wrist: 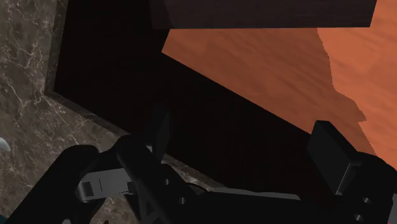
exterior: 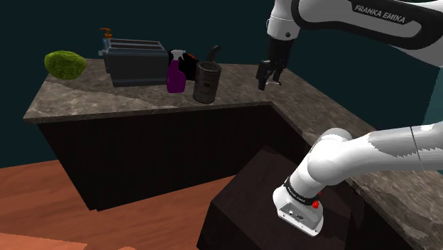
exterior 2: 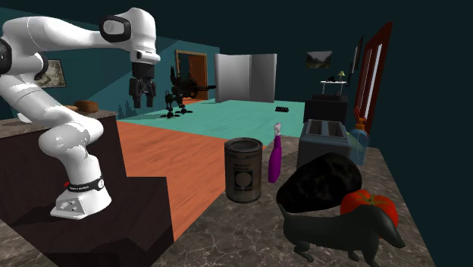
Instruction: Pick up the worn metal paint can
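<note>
The dull grey paint can (exterior: 206,82) stands upright on the mottled stone counter (exterior: 106,103), just beside a purple spray bottle (exterior: 175,74). A dark shape behind it is partly hidden and hard to name. The counter turns a corner above an orange-brown floor (exterior: 42,199); the gripper (exterior: 267,81) hangs well apart from the can, fingers spread and empty.

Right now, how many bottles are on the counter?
2: a purple spray bottle beside the metal can, and a clear pump bottle by the toaster. More could hide behind the dark lump.
</note>
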